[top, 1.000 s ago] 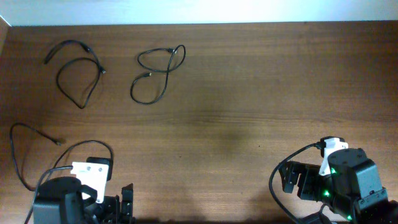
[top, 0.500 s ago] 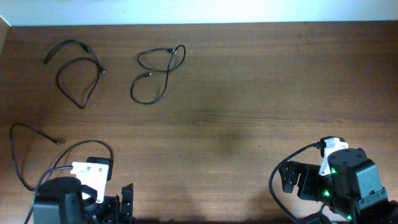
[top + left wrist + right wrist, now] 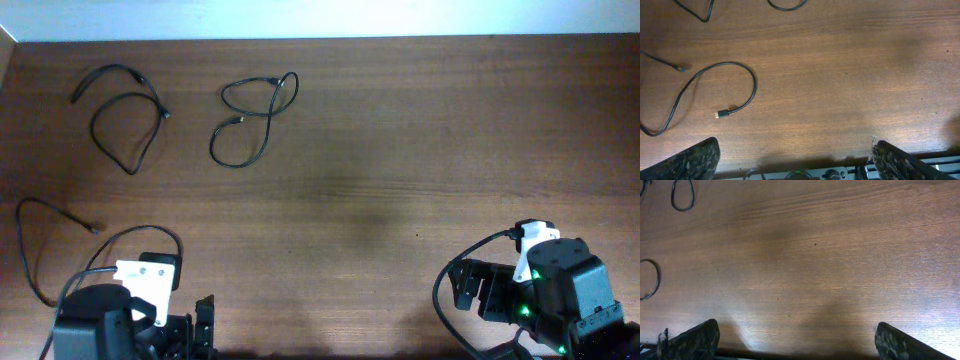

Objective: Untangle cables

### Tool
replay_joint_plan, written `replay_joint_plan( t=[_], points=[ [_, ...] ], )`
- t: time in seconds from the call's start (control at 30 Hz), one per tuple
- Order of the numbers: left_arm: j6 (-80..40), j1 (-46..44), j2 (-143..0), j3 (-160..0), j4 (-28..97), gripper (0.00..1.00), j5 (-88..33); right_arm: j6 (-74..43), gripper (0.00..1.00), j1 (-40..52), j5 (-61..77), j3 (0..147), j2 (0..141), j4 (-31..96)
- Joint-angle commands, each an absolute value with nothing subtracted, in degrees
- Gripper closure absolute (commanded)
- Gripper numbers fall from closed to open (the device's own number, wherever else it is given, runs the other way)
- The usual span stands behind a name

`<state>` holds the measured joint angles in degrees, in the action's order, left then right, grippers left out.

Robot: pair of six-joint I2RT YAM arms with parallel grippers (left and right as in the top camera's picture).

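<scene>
**Overhead.** Three cables lie apart on the table (image 3: pixel 420 140), none touching another. The far-left cable (image 3: pixel 131 171) sits at 10 o'clock. The middle cable (image 3: pixel 235 165) sits toward 11 o'clock and crosses itself once, like a figure eight. The near cable (image 3: pixel 40 201) curls at 8 o'clock, running just beside the left arm's base. Both arms rest at the near edge, at 7 and 5 o'clock, well away from the two far cords.

**Left wrist.** The left gripper (image 3: pixel 795 167) has its claw spread wide and holds nothing. The near cable loops at 9 o'clock, with its gold plug pointing inward.

**Right wrist.** The right gripper (image 3: pixel 795 345) is likewise spread and empty over bare wood. A loop of the middle cable shows at 11 o'clock.

The separating looks essentially finished, and only the middle cable's self-crossing might want opening. To do that well, pinch close to a plug end and lift only slightly. Draw it toward 1 o'clock, away from its neighbours, so that nothing tangles again. The left arm should rise clear before it travels, so that it does not snag the cord by its base.
</scene>
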<state>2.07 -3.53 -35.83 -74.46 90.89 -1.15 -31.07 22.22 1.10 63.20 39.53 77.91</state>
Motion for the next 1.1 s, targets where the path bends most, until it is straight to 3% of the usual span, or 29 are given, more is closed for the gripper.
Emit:
replay_joint_plan(
  t=[0.0, 0.5, 1.07],
  points=[
    [1.48, -3.6, -35.64, -74.46, 90.91, 0.01, -1.76, -30.94, 0.02, 22.46, 0.82, 63.26, 38.06, 77.82],
    [1.48, -3.6, -35.64, -74.46, 90.91, 0.01, -1.76, -30.94, 0.01, 10.85, 0.84, 63.26, 14.39, 77.84],
    [1.48, -3.6, -35.64, -74.46, 90.91, 0.01, -1.76, -30.92, 0.02, 10.04, -7.55, 63.26, 13.58, 67.59]
  ],
)
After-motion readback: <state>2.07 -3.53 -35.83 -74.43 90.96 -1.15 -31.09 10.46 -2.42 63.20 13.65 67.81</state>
